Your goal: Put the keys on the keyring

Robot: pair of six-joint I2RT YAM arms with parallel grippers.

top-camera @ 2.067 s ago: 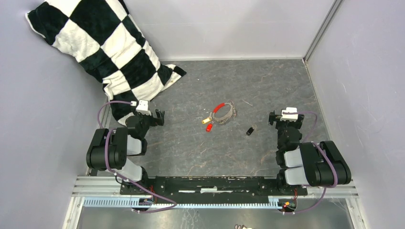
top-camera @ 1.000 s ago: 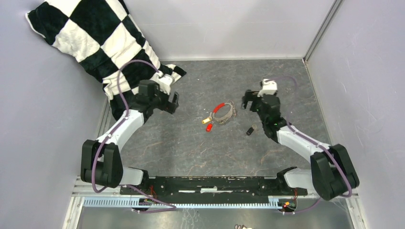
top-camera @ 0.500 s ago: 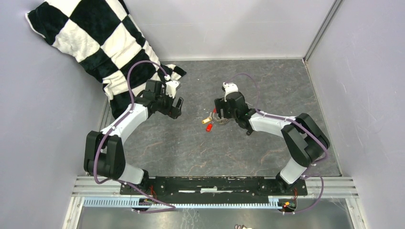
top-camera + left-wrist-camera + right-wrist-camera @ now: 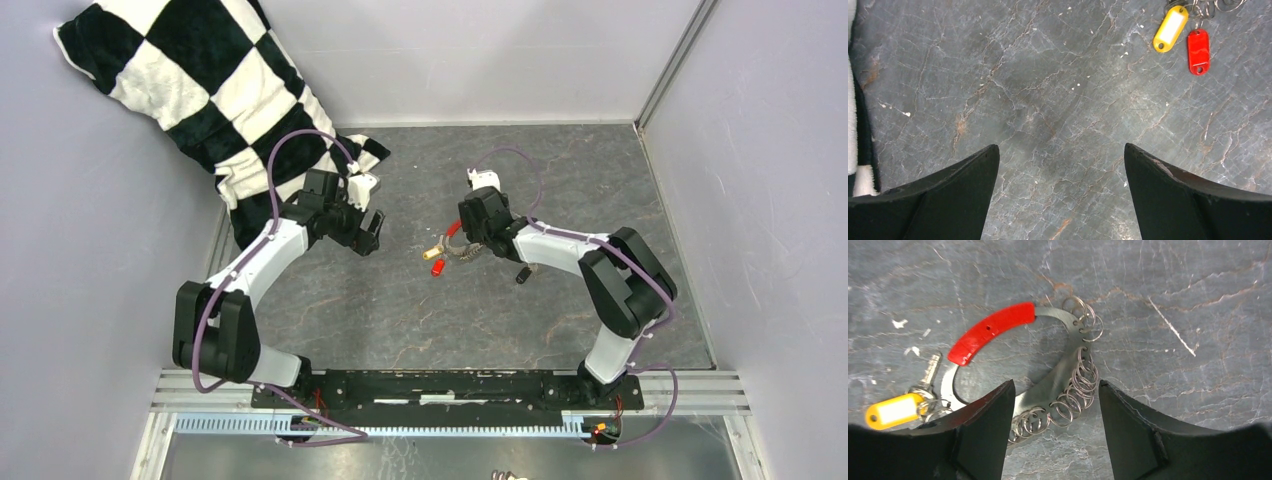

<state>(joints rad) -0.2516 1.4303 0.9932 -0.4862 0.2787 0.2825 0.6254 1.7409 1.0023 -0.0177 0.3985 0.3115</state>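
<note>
Hovering low with the right gripper (image 4: 1055,390) over the thin grey metal keyring (image 4: 1064,371), out in the middle of the grey stone-look table (image 4: 1048,90). Standing partway open there, one jaw on each side of the flat grey arc, pinching nothing as far as can be seen. Holding the left gripper (image 4: 1060,155) wide open over bare table, gripping nothing, close to the yellow plastic tag (image 4: 1171,28) and the red plastic tag (image 4: 1198,51).

Might go wrong by squeezing only the bunch of tiny silver wire rings (image 4: 1083,377) and missing the flat band, then slipping off. Could press the whole loop flat and make it skid on the hard, smooth top.

Judging the grey band hard, thin and slippery. Seeing a shiny red sleeve (image 4: 990,332), curved like a banana, along one side. Spotting a small silver key blade (image 4: 930,371) hooked on beside the yellow tag. Finding a small black-headed key (image 4: 522,273) lying apart on the table, beside the right arm, not on the loop yet. Noticing a soft, fuzzy black-and-white checked pillow (image 4: 200,90) in the far left corner.
</note>
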